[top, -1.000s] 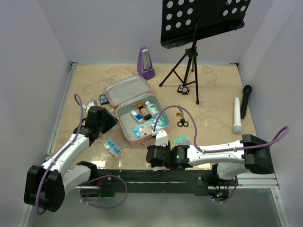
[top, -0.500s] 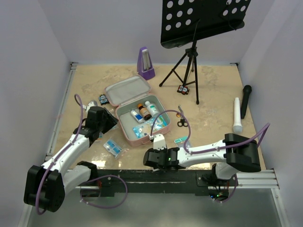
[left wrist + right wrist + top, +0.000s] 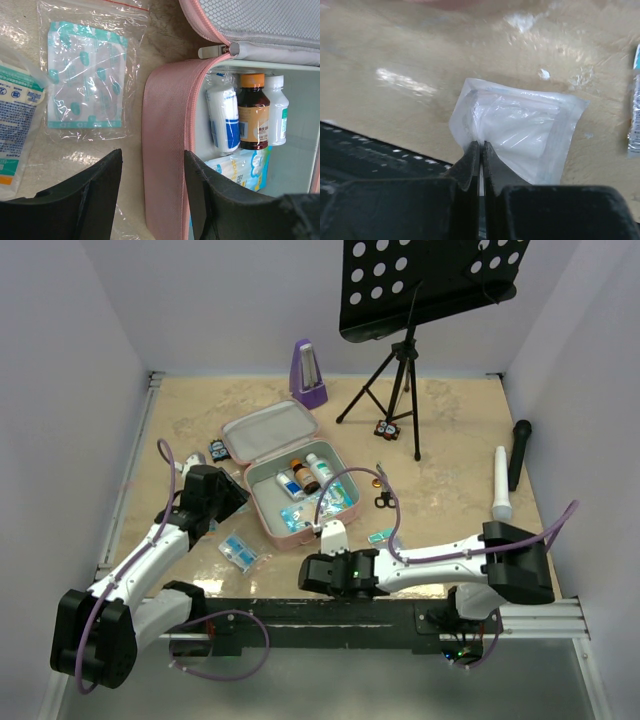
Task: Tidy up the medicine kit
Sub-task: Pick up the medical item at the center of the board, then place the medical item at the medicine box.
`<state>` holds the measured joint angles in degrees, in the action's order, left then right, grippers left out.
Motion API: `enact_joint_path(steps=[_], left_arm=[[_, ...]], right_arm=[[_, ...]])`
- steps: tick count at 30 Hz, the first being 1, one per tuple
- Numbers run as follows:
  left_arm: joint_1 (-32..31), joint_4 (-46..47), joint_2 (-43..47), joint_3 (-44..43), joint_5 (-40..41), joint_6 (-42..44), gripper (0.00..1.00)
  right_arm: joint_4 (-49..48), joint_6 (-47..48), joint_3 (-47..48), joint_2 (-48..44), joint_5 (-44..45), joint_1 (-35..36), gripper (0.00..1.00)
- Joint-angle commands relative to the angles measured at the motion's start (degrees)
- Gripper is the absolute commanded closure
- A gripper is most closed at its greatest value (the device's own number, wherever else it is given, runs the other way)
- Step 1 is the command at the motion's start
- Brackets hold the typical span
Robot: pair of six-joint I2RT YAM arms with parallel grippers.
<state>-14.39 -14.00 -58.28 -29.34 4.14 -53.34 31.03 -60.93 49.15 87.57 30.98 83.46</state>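
The pink medicine kit [image 3: 262, 512] lies open mid-table with its lid [image 3: 268, 428] folded back; bottles [image 3: 305, 474] and teal packets sit inside. My left gripper [image 3: 226, 496] is at the kit's left side. In the left wrist view the left gripper [image 3: 152, 155] stands open, its fingers straddling the kit's pink side wall [image 3: 165, 125] without touching it. A brown bottle [image 3: 253, 117] shows inside. Near the table's front, my right gripper [image 3: 334, 546] is shut. The right wrist view shows this gripper [image 3: 481, 145] pinching a corner of a clear white packet [image 3: 525, 130].
A plaster bag [image 3: 87, 80] and blue packets [image 3: 238, 552] lie left of the kit. A teal packet [image 3: 381, 536] and scissors [image 3: 386, 500] lie to its right. Behind stand a purple metronome [image 3: 308, 375] and a music stand tripod [image 3: 398, 380]. At the right lie a white tube [image 3: 501, 485] and a black microphone [image 3: 518, 452].
My right gripper has closed from open onto the white packet, and its arm has shifted a little to the left. The left arm has not moved.
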Motion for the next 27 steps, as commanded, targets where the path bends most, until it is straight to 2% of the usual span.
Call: enact_joint_path(steps=[1,4,7,10,13,17,21,27], left_arm=[[-0.3,0.7,-0.7,-0.7,-1.0,1.0,0.43],[-0.3,0.6,-0.6,-1.2,-0.9,1.0,0.43],[-0.3,-0.2,-0.4,-1.7,-0.3,1.4,0.43],[-0.3,-0.7,0.4,-2.2,0.6,2.1,0.43],[-0.3,-2.3,1.5,-2.8,2.4,2.9,0.43],[-0.2,-5.1,4.4,-3.6,5.6,3.9,0.43],[-0.2,-7.6,6.3,-4.8,8.0,4.8,0.42],[0.0,-10.3,7.6,-6.0,10.1,5.5,0.42]], right_arm=[[13.9,-0.5,14.5,-4.9,8.5,1.4,1.0],[19.1,1.9,23.3,-5.7,13.8,1.4,1.0],[20.0,7.2,28.8,-3.4,18.4,-1.0,1.0],[12.2,16.1,29.4,-1.7,18.3,-6.2,1.0],[-1.1,26.2,28.3,-1.0,13.7,-13.4,1.0],[-12.5,35.9,31.0,5.7,10.0,-16.7,1.0],[-17.0,41.8,36.0,13.5,5.9,-17.5,1.0],[-20.7,44.8,40.0,20.8,2.1,-18.2,1.0]])
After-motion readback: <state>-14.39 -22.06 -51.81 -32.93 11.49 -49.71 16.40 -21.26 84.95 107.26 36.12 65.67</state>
